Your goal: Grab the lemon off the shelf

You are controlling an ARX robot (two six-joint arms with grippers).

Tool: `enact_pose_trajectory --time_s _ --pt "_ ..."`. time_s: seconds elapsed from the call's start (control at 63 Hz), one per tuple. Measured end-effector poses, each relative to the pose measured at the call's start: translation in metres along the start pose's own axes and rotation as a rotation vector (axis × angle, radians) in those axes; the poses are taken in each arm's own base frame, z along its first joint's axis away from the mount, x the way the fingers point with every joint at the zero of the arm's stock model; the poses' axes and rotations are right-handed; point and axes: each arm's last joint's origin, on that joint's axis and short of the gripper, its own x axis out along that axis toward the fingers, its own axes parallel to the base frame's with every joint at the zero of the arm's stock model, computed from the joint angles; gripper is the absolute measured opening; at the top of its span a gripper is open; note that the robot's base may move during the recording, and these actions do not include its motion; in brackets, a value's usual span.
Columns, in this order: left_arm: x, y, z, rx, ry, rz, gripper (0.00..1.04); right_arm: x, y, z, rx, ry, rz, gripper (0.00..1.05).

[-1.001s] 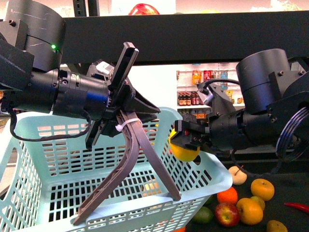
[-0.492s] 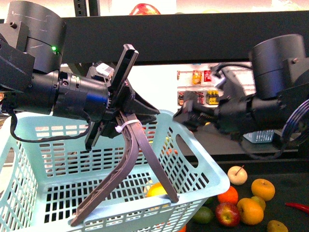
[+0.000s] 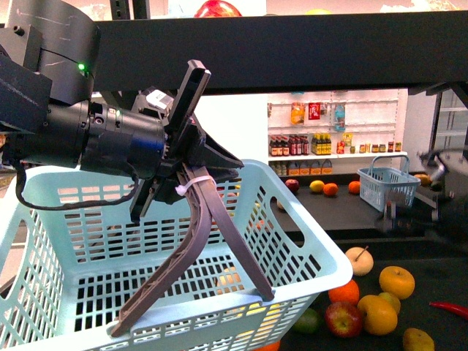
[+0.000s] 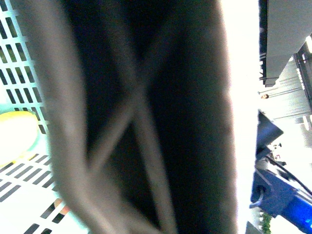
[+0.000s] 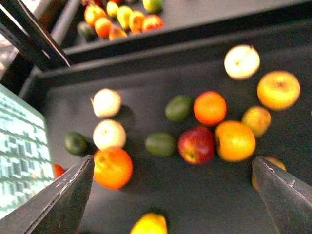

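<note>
Front view is half blocked by the left arm (image 3: 88, 139) and one pale blue basket (image 3: 73, 219), tilted before the black shelf (image 3: 292, 51). The left gripper (image 3: 191, 313) is at the top of the basket's brown handle; whether it clamps it I cannot tell. Left wrist view, mostly filled by the basket's dark blurred handle, shows one lemon (image 4: 14, 139) lying inside the basket behind its slats. The right gripper (image 5: 173, 161) gapes wide with nothing in it, above the shelf's lower tray (image 5: 146, 87). There I count three pale apples (image 5: 241, 61), three green fruits (image 5: 161, 144), one red apple (image 5: 196, 145) and several oranges (image 5: 209, 108), lying loose. Farther off stand white shelves of bottles (image 3: 333, 146) and a second, small basket (image 3: 384, 186); one red chilli (image 3: 447, 310) lies on the tray.
</note>
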Motion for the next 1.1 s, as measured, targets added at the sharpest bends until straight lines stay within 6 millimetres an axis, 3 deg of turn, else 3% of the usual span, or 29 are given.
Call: enact_pose_trajectory --time_s 0.222,0.413,0.699,1.096 --pt "0.000 0.000 0.000 0.000 -0.001 0.001 0.11 0.041 -0.010 -0.099 0.056 0.283 -0.092 0.97" --pt "0.000 0.000 0.000 0.000 0.001 -0.001 0.11 0.068 0.013 -0.140 0.105 0.397 -0.114 0.97" --pt "0.000 0.000 0.000 0.000 -0.001 0.001 0.11 0.104 0.040 -0.175 0.175 0.455 -0.145 0.97" --pt "0.000 0.000 0.000 0.000 0.000 0.000 0.11 0.149 0.060 -0.189 0.177 0.491 -0.172 0.97"
